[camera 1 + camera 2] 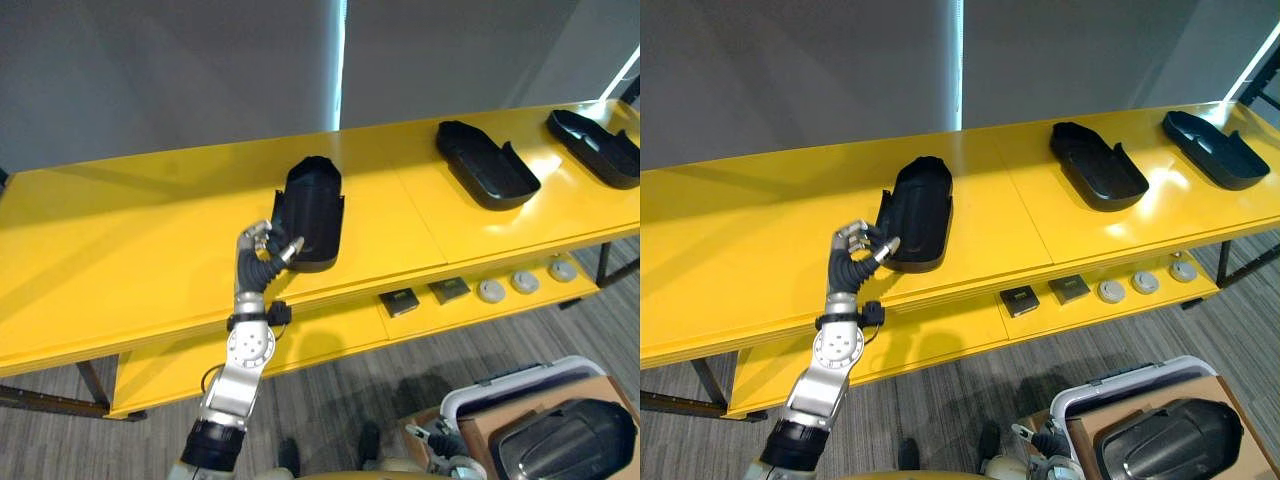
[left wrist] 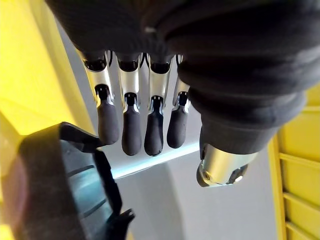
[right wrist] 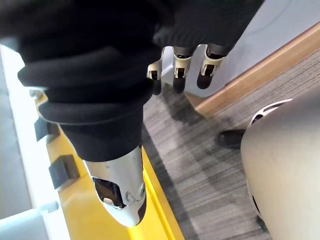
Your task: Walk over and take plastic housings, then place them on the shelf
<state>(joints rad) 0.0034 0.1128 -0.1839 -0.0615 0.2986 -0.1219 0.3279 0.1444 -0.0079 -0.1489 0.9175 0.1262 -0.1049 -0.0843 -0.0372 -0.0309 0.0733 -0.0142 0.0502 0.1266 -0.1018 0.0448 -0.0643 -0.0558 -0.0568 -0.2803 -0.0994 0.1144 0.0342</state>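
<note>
Left eye view, left hand [image 1: 262,250] beside black housing [image 1: 312,212]

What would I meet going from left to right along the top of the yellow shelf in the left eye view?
The robot's left hand → the first black housing right beside it → a second black housing → a third black housing at the right edge.

One housing [image 1: 315,215] lies on the shelf [image 1: 130,240], two more housings [image 1: 487,165] to its right, small parts [image 1: 490,291] below.
</note>
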